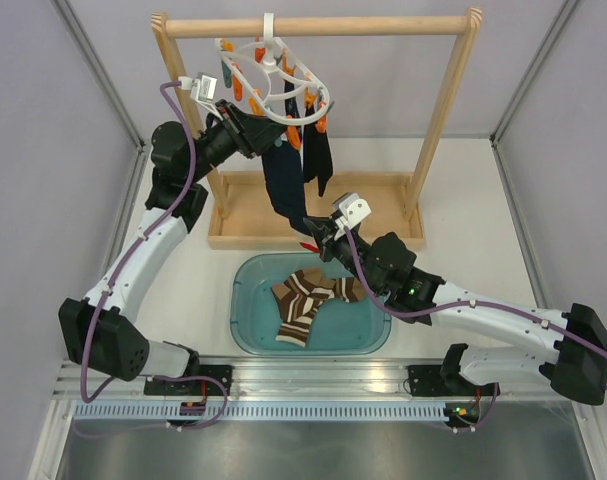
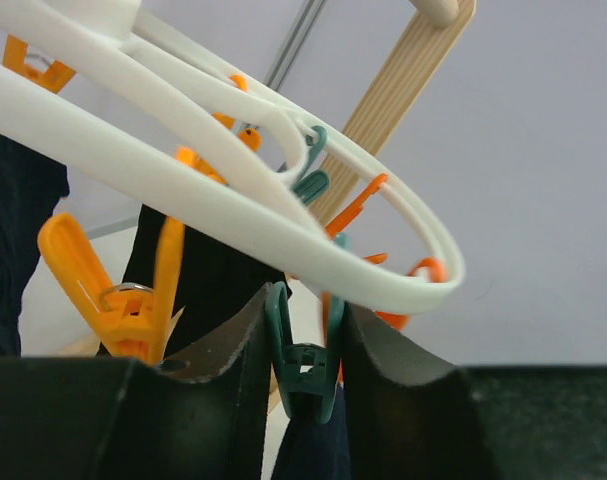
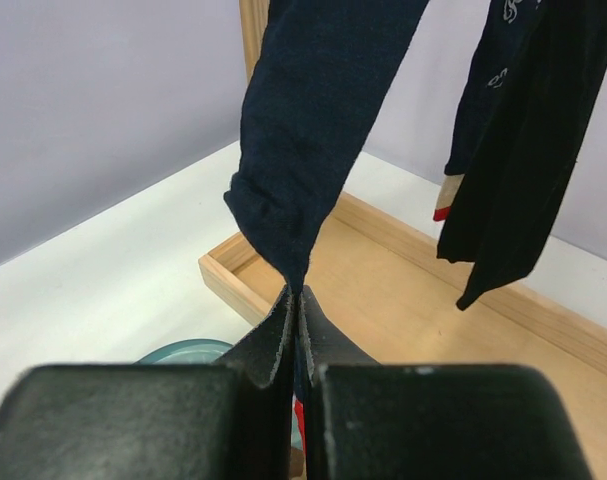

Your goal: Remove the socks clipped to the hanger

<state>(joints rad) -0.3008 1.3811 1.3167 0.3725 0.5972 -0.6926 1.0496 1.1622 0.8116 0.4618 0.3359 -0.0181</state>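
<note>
The right pincer (image 3: pixel 298 315) is clenched just above the red toe of a long dark navy fabric sock (image 3: pixel 313 130), which hangs stretched from the hanger above. With only a pinch of cloth between the jaws, a firm tug could let the sock slide free.

The left pincer (image 2: pixel 305 330) bears on both sides of a teal plastic peg (image 2: pixel 305 385). This peg dangles from the white plastic oval-ring hanger (image 2: pixel 233 205) and appears to hold the sock's top. Whether the peg's mouth has opened cannot be told.

If the right arm draws down before that mouth parts, the pull would likely pass into the ring, tilting it and swinging it on the wooden rail frame (image 1: pixel 323 27). The peg could then twist out from between the left jaws. A neighbouring dark sock with light motifs (image 3: pixel 513 150) hangs just beside and might be dragged along.

Once released, the sock could land on the frame's wooden base rather than in the teal plastic basin (image 1: pixel 245 330), where brown-and-white striped socks (image 1: pixel 305 300) already lie.
</note>
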